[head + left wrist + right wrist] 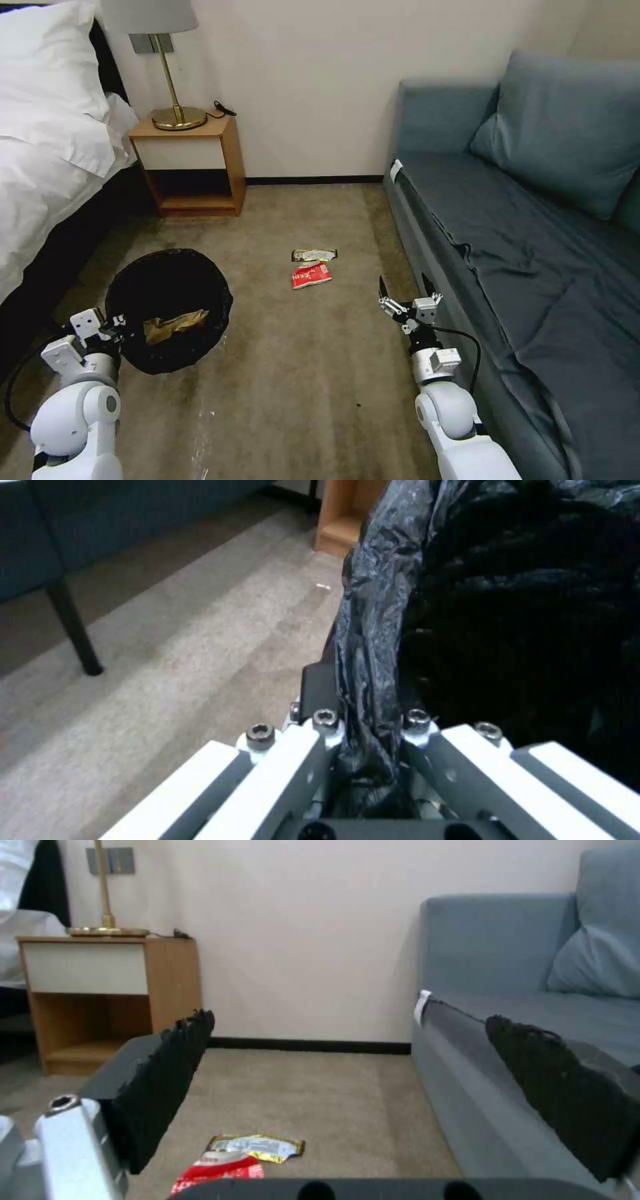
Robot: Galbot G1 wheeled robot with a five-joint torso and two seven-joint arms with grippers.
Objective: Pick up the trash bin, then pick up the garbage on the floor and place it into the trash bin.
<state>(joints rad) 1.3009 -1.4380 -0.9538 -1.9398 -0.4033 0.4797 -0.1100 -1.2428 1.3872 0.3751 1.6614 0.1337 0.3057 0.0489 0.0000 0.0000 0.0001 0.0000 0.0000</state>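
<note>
Trash bin (170,310) mouth up, left end effector (117,325) pinching its rim, right end effector (408,288) spread, bar wrapper (314,255) seemingly lengthwise left-right.

Left arm (77,407) extended forward and low, its gripper (115,325) clamped tight; right arm (453,417) raised forward. Right gripper (408,287) pointing ahead, its black-padded fingers (167,1075) spread wide.

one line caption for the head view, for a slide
Left gripper holds the trash bin; open right gripper faces two wrappers.
</note>
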